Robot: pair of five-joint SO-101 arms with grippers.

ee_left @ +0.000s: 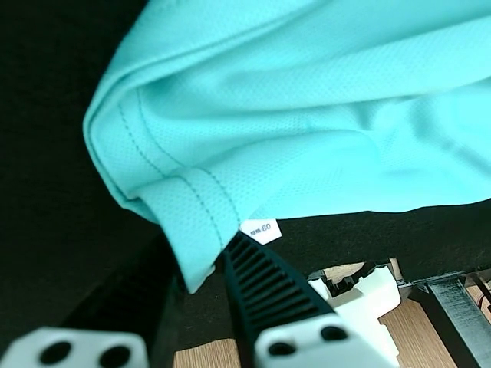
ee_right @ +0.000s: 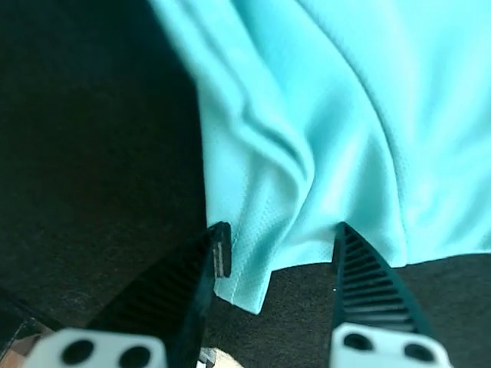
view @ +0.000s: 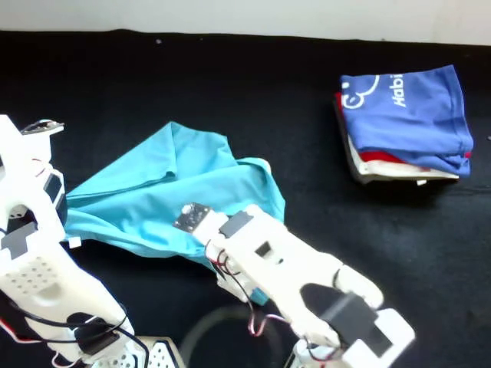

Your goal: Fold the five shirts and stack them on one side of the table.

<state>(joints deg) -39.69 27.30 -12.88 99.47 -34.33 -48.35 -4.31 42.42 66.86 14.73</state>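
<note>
1. Turquoise shirt [view: 176, 192] lies unfolded and rumpled at centre-left of the high view, on the black table [view: 230, 84]; the stack of folded shirts [view: 406, 123] sits at upper right, well apart.
2. Left gripper [ee_left: 201, 264] appears clamped on a hem corner beside the white label [ee_left: 261, 228]; right gripper [ee_right: 282, 245] has its jaws spread astride another edge, grasping nothing.
3. Risks: the left hold takes only the corner's tip and could slip under tension; the right, closing here, may catch several bunched layers and skew the fold.
4. Views: the high view gives the shirt's outline and the stack; the wrist views add the stitching, the label and how the jaws meet the cloth, which the arms cover from above.
</note>
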